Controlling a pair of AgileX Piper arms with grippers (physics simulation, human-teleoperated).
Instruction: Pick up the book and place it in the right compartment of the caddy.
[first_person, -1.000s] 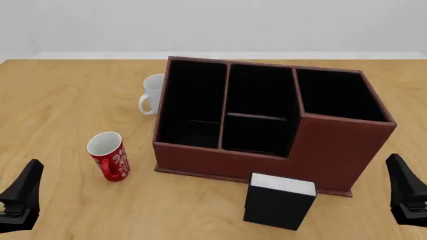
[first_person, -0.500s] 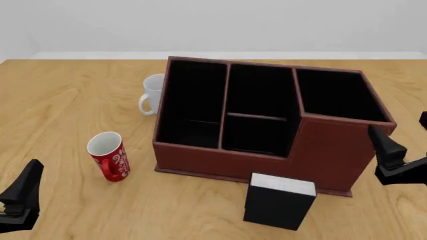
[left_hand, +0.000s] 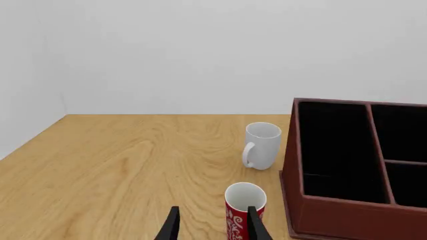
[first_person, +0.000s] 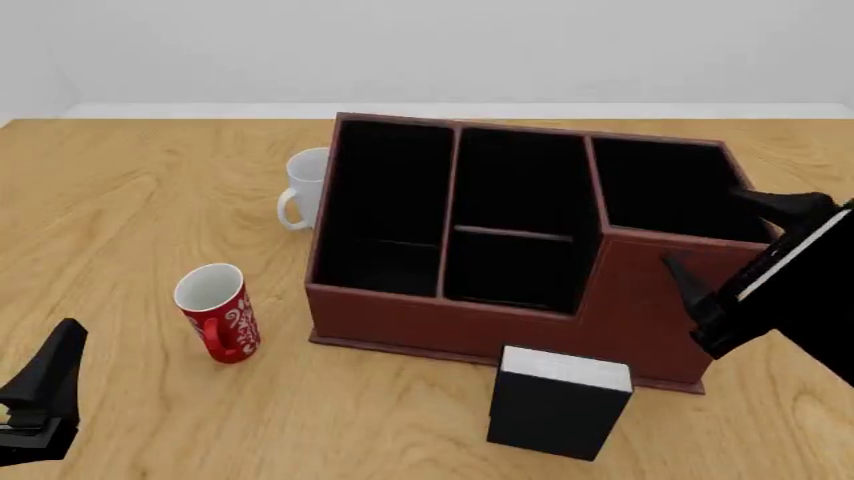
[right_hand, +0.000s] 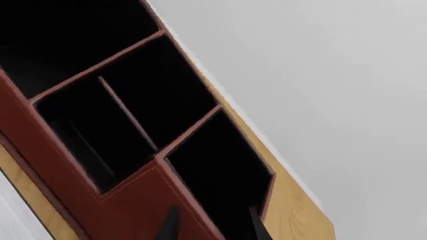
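Note:
The black book (first_person: 558, 400) stands upright on the table just in front of the caddy's tall right front wall, its white page edge facing up. The reddish-brown caddy (first_person: 641, 300) fills the table's middle, and its right compartment (first_person: 674, 190) holds nothing. My right gripper (first_person: 721, 238) hangs open and rolled sideways over the caddy's right front corner, above and to the right of the book. The right wrist view looks past the open right gripper (right_hand: 212, 222) into the right compartment (right_hand: 220, 167); the book's white page edge shows at the lower left of that view. My left gripper (first_person: 56, 350) stays open at the near left.
A red patterned mug (first_person: 220, 312) stands left of the caddy, just ahead of the left gripper (left_hand: 213, 225) as the red mug (left_hand: 243, 210) in the left wrist view. A white mug (first_person: 304, 190) sits behind it beside the caddy's left wall.
My right gripper rose from the near right edge, moved left toward the caddy's right end and rolled sideways. The book, the mugs and the left arm have not moved.

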